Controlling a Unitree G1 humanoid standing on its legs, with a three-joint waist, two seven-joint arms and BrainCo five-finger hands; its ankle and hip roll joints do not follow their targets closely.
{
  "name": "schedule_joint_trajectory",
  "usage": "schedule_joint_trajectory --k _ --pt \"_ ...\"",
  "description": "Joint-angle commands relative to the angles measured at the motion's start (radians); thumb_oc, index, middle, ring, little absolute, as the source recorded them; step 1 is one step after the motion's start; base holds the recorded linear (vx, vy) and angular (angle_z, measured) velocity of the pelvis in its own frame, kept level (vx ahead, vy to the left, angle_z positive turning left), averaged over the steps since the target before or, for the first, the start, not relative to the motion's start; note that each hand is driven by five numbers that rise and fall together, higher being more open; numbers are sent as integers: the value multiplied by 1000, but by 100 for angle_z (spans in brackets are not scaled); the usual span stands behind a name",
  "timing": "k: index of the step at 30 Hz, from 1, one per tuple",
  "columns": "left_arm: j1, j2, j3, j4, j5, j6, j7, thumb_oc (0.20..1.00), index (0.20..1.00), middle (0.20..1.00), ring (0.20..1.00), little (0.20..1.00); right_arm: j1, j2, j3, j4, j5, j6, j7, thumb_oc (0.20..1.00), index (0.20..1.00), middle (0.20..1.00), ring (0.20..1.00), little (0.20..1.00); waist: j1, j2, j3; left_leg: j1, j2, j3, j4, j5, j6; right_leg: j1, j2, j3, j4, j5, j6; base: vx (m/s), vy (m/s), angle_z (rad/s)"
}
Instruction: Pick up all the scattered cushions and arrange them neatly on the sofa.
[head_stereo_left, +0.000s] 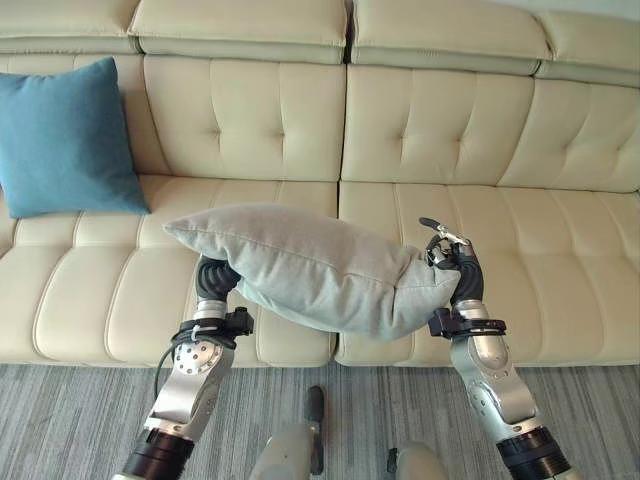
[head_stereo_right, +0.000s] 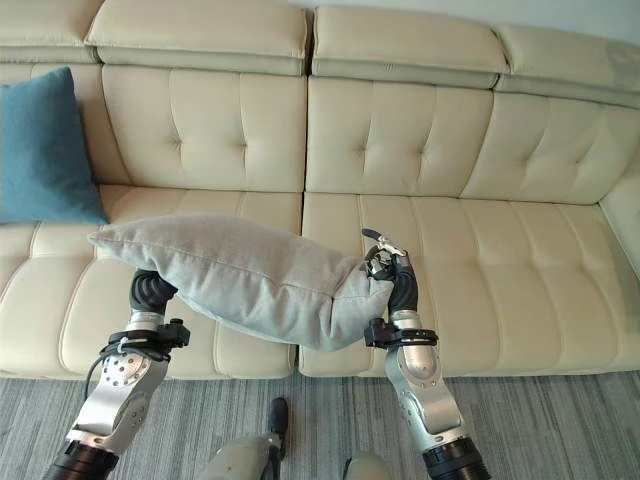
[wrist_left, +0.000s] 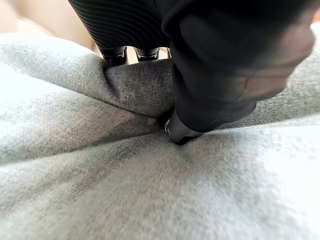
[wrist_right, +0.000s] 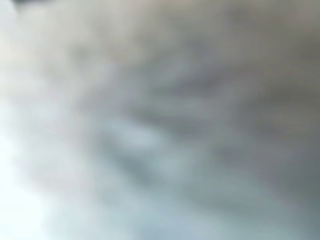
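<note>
Left hand (wrist_left: 200, 95) sits under the near-left part of the grey cushion (head_stereo_left: 310, 265); in its wrist view the thumb and fingers are curled into the fabric, pinching a fold, so it has a grip. Right hand (head_stereo_left: 452, 262) is pressed to the cushion's right end; a dark-tipped finger sticks up past the corner, but whether the rest close on the cloth cannot be told. Cushion is carried between the two hands, clear of the seat, long axis running left to right. It hangs over the front edge of the cream sofa (head_stereo_left: 430, 130), about at the middle seam; the backrest lies straight ahead, beyond both hands. Judgement: next move is a forward carry and set-down against the backrest. A blue cushion (head_stereo_left: 65, 140) already leans upright at far left. Grey carpet (head_stereo_left: 60, 420) lies below the sofa front.
</note>
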Motion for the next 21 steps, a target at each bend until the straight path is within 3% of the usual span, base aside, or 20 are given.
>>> schedule_joint_trajectory --k 1,3,7,15,21 --pt "-45 -42 -46 -165 27 -86 -77 200 200 200 200 200 -39 2 22 -91 19 -71 45 200 200 200 200 200 -39 26 -18 -3 63 -92 -44 -17 -106 17 58 -30 -261 142 -37 173 -158 -2" --pt "-47 -46 -41 -156 31 -95 -81 200 200 200 200 200 -24 3 20 -90 23 -75 49 200 200 200 200 200 -58 16 -12 36 61 -111 -59 -29 -120 28 69 -20 -399 209 -25 204 -211 10" --pt "-23 -67 -35 -142 41 -92 -82 200 200 200 200 200 -1 -6 23 -83 30 -75 55 200 200 200 200 200 -58 0 -40 70 60 -112 -73 -37 -135 106 90 -25 -474 248 -38 158 -147 45" --pt "-36 -104 -46 -55 63 -82 -11 200 200 200 200 200 -16 -28 44 -40 -3 -64 27 200 200 200 200 200 -58 13 -68 123 86 -132 -109 -43 -156 181 104 -54 -502 225 -55 125 -55 12" --pt "-199 -125 -115 63 91 -88 85 200 200 200 200 200 -203 -48 84 54 -88 -52 -79 200 200 200 200 200 -51 -4 -49 100 92 -141 -100 -50 -165 165 104 -62 -481 206 -62 29 -28 10"
